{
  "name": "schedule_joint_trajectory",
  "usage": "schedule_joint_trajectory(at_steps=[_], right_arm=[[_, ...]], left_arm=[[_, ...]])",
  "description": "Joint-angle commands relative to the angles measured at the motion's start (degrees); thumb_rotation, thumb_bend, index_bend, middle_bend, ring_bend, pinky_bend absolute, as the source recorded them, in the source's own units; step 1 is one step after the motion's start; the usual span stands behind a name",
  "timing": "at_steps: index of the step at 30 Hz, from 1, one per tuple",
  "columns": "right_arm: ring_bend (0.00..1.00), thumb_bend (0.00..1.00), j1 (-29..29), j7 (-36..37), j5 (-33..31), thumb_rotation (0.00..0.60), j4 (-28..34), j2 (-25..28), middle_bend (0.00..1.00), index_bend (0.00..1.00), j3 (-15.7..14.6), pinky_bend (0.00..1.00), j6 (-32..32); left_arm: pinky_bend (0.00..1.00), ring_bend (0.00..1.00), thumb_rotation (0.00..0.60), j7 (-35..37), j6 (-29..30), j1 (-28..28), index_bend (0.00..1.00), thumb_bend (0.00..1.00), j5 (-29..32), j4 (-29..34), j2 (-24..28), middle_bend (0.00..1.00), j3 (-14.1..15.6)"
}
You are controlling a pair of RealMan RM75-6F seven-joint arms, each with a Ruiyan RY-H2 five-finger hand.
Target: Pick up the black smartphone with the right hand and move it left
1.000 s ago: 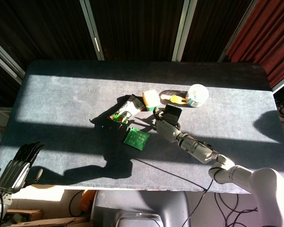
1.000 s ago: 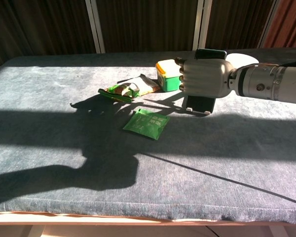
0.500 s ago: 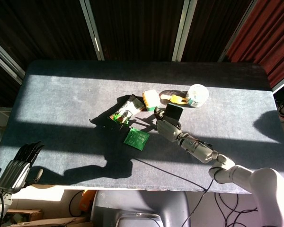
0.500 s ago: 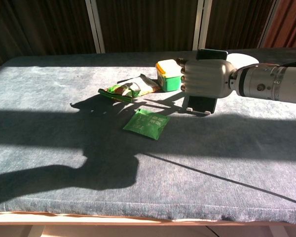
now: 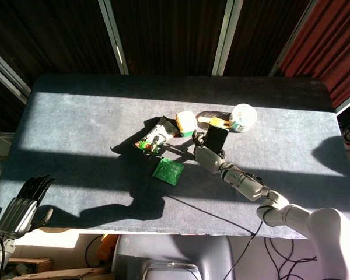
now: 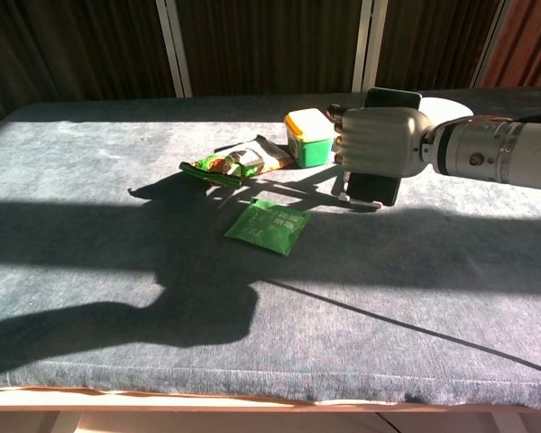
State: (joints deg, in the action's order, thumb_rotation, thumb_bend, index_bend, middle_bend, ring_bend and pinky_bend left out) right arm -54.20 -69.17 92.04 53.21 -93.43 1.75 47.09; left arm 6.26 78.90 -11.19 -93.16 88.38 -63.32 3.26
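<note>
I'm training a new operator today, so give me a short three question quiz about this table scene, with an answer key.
1. True or false: the right hand grips the black smartphone.
2. Multiple choice: what lies nearest the flat green packet on the table? A) a red mug B) the snack bag C) a spoon
3. Fill in: the left hand hangs at the table's near ____ corner in the head view, holding nothing.

Key: 1 true; the phone stands upright, its top and bottom showing past the fingers. 2 B. 3 left.
</note>
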Motion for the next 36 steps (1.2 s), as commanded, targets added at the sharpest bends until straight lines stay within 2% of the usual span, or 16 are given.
schedule_joint_trajectory(at_steps=[1,7,11,29,36], right_arm=[[0.37,0.21,0.0,-0.3,-0.3,0.600,-0.1,-0.2,0.55,0.43,0.1,0.30,-0.2],[0.36,0.21,0.0,-0.7,-0.7,0.600,-0.4,-0.7,0.54,0.38,0.1,0.29,-0.5],[0.34,0.21,0.0,-1.3,-1.1,0.600,-0.6,-0.9,0.51,0.31,0.3,0.27,-0.6],[0.33,0.21,-0.6,-2.9,-3.6,0.600,-2.0,-2.9,0.51,0.29,1.6,0.27,-0.8],[0.30,0.21,-0.6,-4.9,-5.5,0.600,-2.9,-4.3,0.48,0.22,2.4,0.24,-1.1]], left_arm=[[0.00,0.00,0.600,0.0,-0.1,0.0,0.00,0.41,0.0,0.0,0.0,0.00,0.0],[0.00,0.00,0.600,0.0,0.0,0.0,0.00,0.41,0.0,0.0,0.0,0.00,0.0],[0.00,0.00,0.600,0.0,-0.1,0.0,0.00,0.41,0.1,0.0,0.0,0.00,0.0],[0.00,0.00,0.600,0.4,-0.1,0.0,0.00,0.41,0.0,0.1,0.2,0.00,0.1],[0.00,0.00,0.600,0.5,-0.1,0.0,0.00,0.41,0.1,0.1,0.3,0.00,0.1]])
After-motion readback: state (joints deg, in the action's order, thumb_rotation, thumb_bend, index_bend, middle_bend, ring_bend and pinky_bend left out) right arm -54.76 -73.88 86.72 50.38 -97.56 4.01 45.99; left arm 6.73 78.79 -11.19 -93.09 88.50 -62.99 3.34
